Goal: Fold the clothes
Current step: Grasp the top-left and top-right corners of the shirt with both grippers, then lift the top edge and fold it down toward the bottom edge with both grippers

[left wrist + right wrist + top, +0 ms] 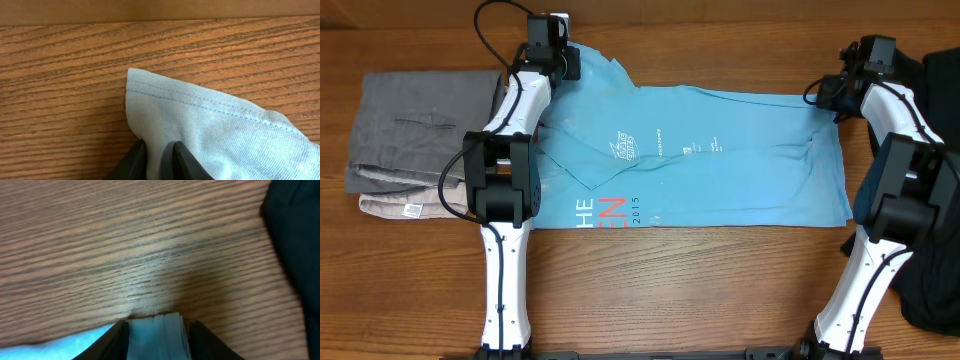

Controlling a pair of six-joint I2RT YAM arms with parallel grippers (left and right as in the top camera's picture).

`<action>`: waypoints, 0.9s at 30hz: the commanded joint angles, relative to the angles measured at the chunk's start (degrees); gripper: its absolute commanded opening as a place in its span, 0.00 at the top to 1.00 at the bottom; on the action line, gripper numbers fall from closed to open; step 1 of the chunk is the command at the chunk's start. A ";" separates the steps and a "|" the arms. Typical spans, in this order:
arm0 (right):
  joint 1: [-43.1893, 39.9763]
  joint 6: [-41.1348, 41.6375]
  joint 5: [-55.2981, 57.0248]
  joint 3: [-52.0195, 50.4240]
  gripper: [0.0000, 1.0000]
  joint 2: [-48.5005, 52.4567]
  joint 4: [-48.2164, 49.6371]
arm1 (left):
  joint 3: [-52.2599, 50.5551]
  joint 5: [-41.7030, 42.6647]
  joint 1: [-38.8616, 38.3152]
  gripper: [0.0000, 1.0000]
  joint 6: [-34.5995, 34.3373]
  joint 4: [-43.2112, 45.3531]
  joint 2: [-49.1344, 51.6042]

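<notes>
Your light blue T-shirt (700,150) lies spread on the wood-grain counter (720,290) between folded grey clothes (420,140) and what may be a dark garment (935,200), your left fingers (132,167) pinching its far left corner, your right fingers (112,347) closing on bunched fabric at its far right.

A wooden table (670,290) is filling the whole overhead frame, its reddish-brown top running with dark grain lines from the left edge to the right. Light is falling evenly from above, leaving only soft, short shadows on the wood. In the left wrist view the same grain is crossing the frame at a slight slant, and a plain tan band (160,9) is lying along the top edge; whether it is a wall or a board cannot be told. In the right wrist view the wood is blurring, and a pale sheen (150,245) is showing near the centre.
</notes>
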 commanded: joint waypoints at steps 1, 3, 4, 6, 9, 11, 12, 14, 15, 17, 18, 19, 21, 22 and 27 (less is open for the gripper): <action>0.04 -0.42 0.57 -0.02 0.58 2.10 1.18 | -0.48 -0.83 -0.15 0.79 1.29 -1.75 2.34; 0.04 -0.42 0.55 -0.02 0.68 2.14 1.90 | -0.48 -0.83 -0.15 0.82 1.29 -1.75 2.34; 0.04 -0.42 0.55 0.02 0.76 2.12 2.25 | -0.48 -0.83 -0.15 0.89 1.29 -1.75 2.34; 0.04 -0.44 0.55 0.22 0.86 2.12 2.40 | -0.46 -0.83 -0.15 0.96 1.29 -1.95 2.21; 0.04 -0.42 0.55 0.22 0.88 2.12 1.84 | -0.46 -0.83 -0.15 0.96 1.29 -2.89 1.66; 0.04 -0.42 0.55 0.22 0.90 2.12 1.55 | -0.46 -0.81 -0.15 0.96 1.29 -3.61 1.09; 0.04 -0.42 0.55 0.22 0.92 2.12 1.55 | -0.46 -0.81 -0.15 0.96 1.29 -4.07 0.83; 0.04 -0.42 0.55 0.22 0.96 2.12 1.60 | -0.44 -0.81 -0.15 0.96 1.29 -4.76 0.07; 0.04 -0.42 0.55 0.22 0.96 2.12 1.60 | -0.44 -0.85 -0.15 0.96 1.31 -4.90 -0.37; 0.04 -0.39 0.37 0.22 0.96 2.12 1.77 | -0.44 -0.98 -0.09 0.96 1.31 -5.27 -1.73; 0.04 -0.37 0.24 0.31 0.96 2.12 1.79 | -0.44 -0.98 -0.04 0.96 1.31 -5.55 -2.29; 0.04 -0.35 0.04 0.52 0.96 2.12 1.75 | -0.44 -0.98 -0.04 0.96 1.31 -5.95 -2.89; 0.04 -0.37 -1.36 1.03 0.96 1.97 1.57 | -0.44 -0.96 -0.04 0.96 1.31 -6.43 -4.07; 0.04 -0.37 -2.14 1.53 0.96 1.75 1.03 | -0.44 -0.96 -0.04 0.96 1.31 -6.69 -4.63; 0.04 -0.20 -5.57 2.49 0.96 -1.60 -2.56 | -0.44 -0.81 -0.07 0.96 -0.24 -14.75 -10.01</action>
